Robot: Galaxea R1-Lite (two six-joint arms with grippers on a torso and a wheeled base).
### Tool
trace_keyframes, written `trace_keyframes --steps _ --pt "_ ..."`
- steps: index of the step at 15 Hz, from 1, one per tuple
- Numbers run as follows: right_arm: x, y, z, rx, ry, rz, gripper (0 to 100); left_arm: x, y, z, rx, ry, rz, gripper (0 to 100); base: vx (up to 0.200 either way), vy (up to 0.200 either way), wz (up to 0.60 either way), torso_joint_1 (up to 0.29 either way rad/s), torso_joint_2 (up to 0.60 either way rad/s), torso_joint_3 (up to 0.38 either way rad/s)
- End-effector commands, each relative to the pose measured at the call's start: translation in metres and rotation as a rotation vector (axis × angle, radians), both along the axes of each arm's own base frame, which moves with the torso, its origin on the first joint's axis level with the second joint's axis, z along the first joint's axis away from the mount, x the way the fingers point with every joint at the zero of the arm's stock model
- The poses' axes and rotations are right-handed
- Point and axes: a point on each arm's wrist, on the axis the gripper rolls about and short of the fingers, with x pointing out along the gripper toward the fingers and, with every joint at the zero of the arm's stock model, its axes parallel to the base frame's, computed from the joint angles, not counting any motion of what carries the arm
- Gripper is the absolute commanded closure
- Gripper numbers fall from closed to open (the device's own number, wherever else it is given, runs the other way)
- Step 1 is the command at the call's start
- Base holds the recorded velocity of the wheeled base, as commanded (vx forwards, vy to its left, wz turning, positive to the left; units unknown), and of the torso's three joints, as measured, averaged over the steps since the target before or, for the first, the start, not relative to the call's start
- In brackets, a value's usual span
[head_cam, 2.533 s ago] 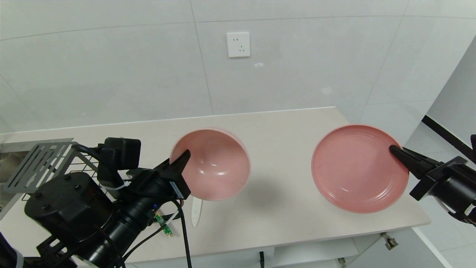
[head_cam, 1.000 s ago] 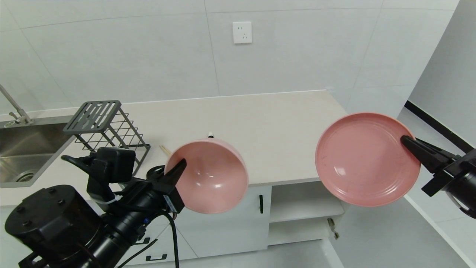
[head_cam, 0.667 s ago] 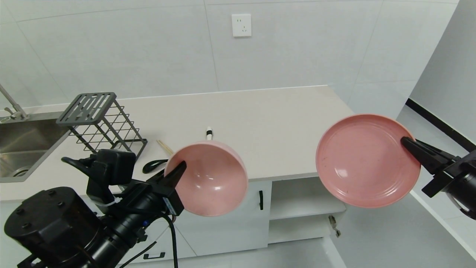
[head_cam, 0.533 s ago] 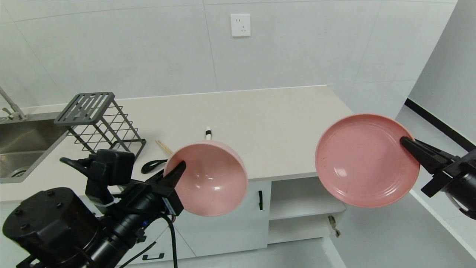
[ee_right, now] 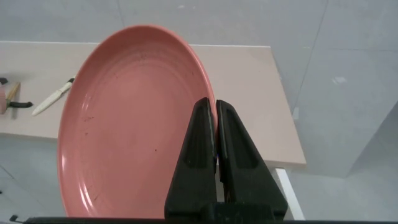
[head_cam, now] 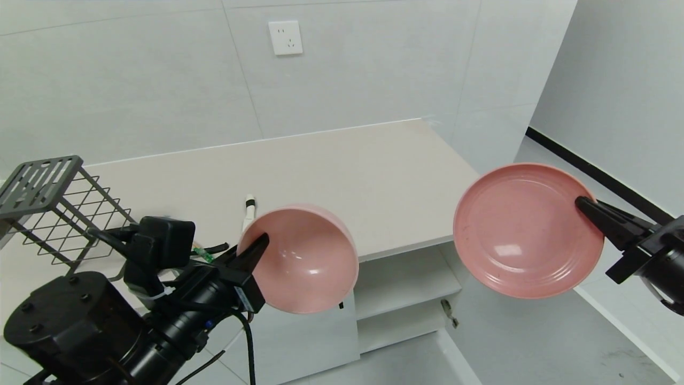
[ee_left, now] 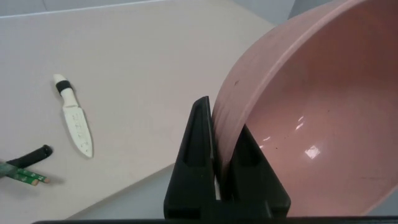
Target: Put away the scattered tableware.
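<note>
We see the left gripper (head_cam: 260, 241) closed tightly on the rim of the pink bowl (head_cam: 307, 262), with one finger on the inside of the wall and the other on the outside, so that the jaws are almost together with only the thin wall between them. The bowl hangs in the air in front of the near edge of the counter (head_cam: 347, 166), not touching it, and it is tilted so that its opening faces the head camera. The right gripper (head_cam: 582, 204) is closed in the same way on the rim of the pink plate (head_cam: 518, 230), pinching it at the plate's right side. The plate is also tilted, with its upper face toward the head camera, and it is held past the right end of the counter, above the floor. The bowl and the plate are well apart from each other. On the counter a white knife (head_cam: 249, 209) lies flat, just behind the bowl. A dark wire rack (head_cam: 48, 198) stands on the left part of the counter. Under the right end of the counter we see open shelves (head_cam: 406, 283).
</note>
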Motion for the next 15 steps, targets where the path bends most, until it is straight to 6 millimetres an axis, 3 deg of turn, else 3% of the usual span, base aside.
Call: trace_keyframes --steps 1,5,15 --pt "0.0001 0.0001 -0.0002 0.000 0.000 0.001 100 -0.0007 0.0004 0.0016 -0.004 -0.007 0.000 100 0.000 0.000 0.00 0.000 0.00 0.000" --pt "0.0004 0.0002 -0.0004 -0.001 0.002 0.001 100 -0.0009 0.0005 0.0013 -0.003 -0.005 0.001 100 0.000 0.000 0.00 -0.071 0.13 0.065" --pt "0.0003 0.0002 -0.0014 -0.001 0.006 0.001 100 -0.0089 -0.0032 -0.0035 0.010 0.017 -0.036 100 0.000 0.000 0.00 -0.270 0.53 0.258"
